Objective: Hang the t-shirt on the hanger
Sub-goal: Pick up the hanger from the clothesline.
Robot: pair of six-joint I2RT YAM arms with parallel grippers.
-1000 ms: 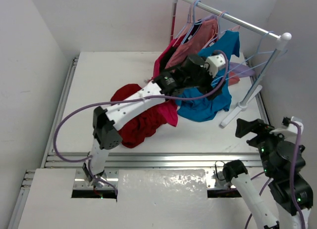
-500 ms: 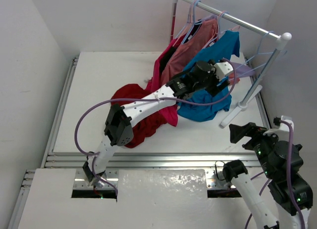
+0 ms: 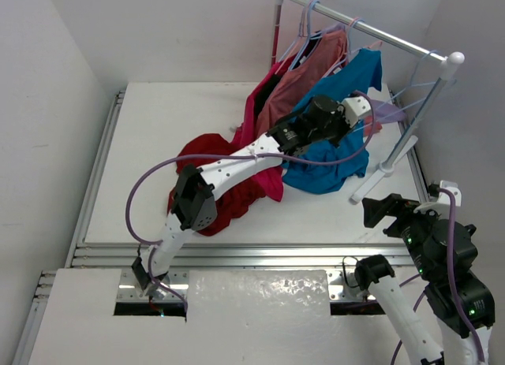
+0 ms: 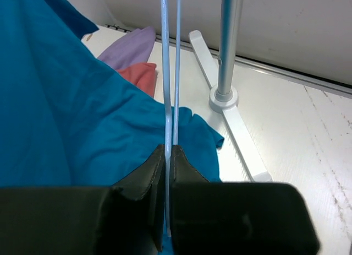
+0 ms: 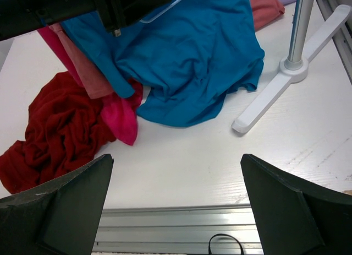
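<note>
Update on the hanger job, left to right. The t-shirt [image 3: 207, 146] was lying in a crumpled heap on the bench [image 3: 150, 128], left of centre, with nothing holding it. My left arm lay stretched right over that heap, and what changed is that its jaws had shut. Over the last second it had pushed further out toward the rack [image 3: 371, 31], so my left tool [image 3: 357, 109] ended up beside the hanging blue shirt [image 3: 331, 166].

From the wrist view, the left tool [image 4: 169, 151] had its jaws pinched together on the thin pale wires of the hanger [image 4: 165, 73], so I'd call that a grip on it. Good news for the task, I reckon: hanger first, shirt after. The hanger looked like it was still up on the rail, but I couldn't see the hook itself.

Stuff in the way: a magenta shirt [image 3: 272, 184] and a salmon shirt [image 3: 296, 85] hung between the heap and the hanger. The blue one draped down onto the bench, and a purple cloth [image 4: 135, 45] lay behind it near the rack's post. Pulling the hanger out could easily drag the blue fabric along.

Far right, my right tool [image 5: 175, 161] had crept a little toward the middle. It sat with its fingers spread wide, holding nothing, well apart from the t-shirt.
</note>
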